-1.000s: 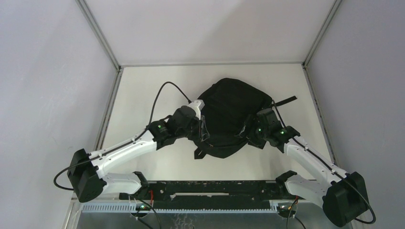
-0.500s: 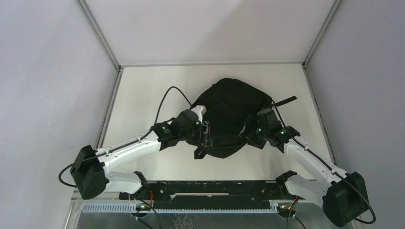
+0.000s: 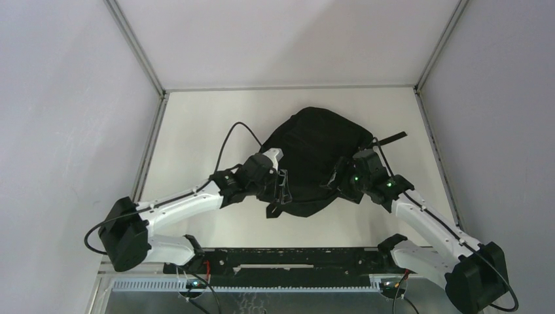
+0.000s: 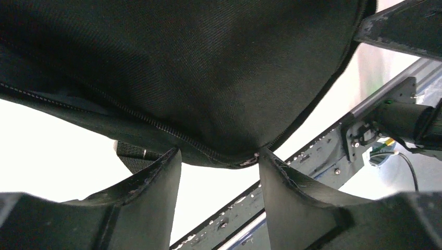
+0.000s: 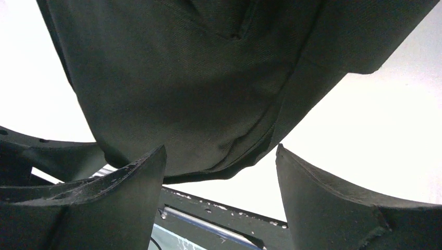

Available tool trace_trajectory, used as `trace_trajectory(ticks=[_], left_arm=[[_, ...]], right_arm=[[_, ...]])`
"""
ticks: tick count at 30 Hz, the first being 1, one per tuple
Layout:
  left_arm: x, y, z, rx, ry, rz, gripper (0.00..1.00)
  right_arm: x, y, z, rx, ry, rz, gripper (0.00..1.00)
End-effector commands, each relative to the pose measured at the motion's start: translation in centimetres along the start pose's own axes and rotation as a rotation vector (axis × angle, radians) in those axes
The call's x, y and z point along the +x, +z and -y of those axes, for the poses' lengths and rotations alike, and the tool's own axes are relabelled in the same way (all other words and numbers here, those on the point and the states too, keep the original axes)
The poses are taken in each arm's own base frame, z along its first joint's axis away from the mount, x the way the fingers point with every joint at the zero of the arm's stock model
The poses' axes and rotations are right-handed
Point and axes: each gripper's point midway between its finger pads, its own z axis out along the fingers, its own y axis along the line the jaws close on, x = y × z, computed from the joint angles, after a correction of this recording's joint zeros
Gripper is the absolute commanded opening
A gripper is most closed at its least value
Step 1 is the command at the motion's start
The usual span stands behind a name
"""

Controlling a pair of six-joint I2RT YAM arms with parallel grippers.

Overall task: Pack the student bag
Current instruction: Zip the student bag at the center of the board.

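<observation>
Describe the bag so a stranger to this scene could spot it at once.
Start at the pale table. Near its middle, between the left arm and right arm, lies the bag. It alone is big, rounded, soft and black, unlike the white arms.

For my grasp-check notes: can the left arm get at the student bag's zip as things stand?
Likely yes. The left end effector is open, and the zip along the near edge of the student bag sits between its fingertips, nothing blocking it. The right end effector is at the bag's other side.
</observation>
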Motion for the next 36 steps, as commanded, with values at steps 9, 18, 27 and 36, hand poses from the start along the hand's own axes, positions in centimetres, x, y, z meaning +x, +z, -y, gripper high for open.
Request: trace_trajectory(ticks=[9, 18, 27, 36], left_arm=[[-5.4, -5.0, 2.5, 0.089, 0.050, 0.259, 0.62], [-5.9, -0.8, -1.6, 0.082, -0.083, 0.225, 0.62], [-1.4, 1.2, -2.5, 0.111, -0.104, 0.044, 0.59], [2.8, 1.8, -0.5, 0.261, -0.126, -0.187, 0.59]], right_arm=[[-1.3, -5.5, -9.6, -0.240, -0.301, 0.243, 0.84], [3.6, -2.0, -13.4, -0.340, -0.404, 0.030, 0.84], [5.0, 2.3, -10.2, -0.209, -0.361, -0.060, 0.84], [4.4, 3.1, -8.1, -0.153, -0.312, -0.053, 0.84]])
